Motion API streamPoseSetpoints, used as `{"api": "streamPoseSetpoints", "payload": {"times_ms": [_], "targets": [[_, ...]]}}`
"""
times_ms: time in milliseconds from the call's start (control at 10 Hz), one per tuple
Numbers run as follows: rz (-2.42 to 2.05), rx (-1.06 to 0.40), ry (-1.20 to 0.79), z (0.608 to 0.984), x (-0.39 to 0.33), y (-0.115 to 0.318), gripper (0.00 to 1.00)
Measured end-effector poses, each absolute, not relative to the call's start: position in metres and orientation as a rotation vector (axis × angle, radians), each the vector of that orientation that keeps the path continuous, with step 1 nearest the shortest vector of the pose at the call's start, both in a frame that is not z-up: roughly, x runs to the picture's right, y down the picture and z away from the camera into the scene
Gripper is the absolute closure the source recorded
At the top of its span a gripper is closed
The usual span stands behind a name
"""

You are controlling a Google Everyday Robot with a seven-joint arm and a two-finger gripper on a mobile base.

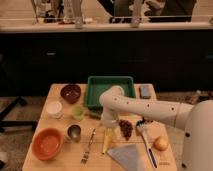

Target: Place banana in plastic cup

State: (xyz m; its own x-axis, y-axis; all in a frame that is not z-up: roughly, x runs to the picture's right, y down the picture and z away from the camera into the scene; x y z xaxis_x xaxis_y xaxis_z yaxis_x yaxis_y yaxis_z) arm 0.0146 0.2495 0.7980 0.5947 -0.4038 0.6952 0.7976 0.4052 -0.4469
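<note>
The pale yellow banana (107,140) lies on the wooden table (60,160), between the fork (88,145) and the dark grapes (125,128). My white arm reaches in from the right and bends down. The gripper (108,125) hangs right over the banana's far end, at or just above it. The small light-green plastic cup (77,113) stands upright to the gripper's left, beside the green tray (93,101). Nothing shows inside the cup.
A steel cup (74,132), an orange bowl (46,144), a white round container (54,108) and a dark bowl (70,93) stand on the left. A grey cloth (127,156), a long utensil (146,142), an orange fruit (160,144) and a blue sponge (145,91) are on the right.
</note>
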Motion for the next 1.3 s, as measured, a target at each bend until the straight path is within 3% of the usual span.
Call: {"api": "streamPoseSetpoints", "payload": {"times_ms": [1300], "targets": [[-0.788,-0.877,-0.576,0.8048,0.0184,0.2527,0.20]]}}
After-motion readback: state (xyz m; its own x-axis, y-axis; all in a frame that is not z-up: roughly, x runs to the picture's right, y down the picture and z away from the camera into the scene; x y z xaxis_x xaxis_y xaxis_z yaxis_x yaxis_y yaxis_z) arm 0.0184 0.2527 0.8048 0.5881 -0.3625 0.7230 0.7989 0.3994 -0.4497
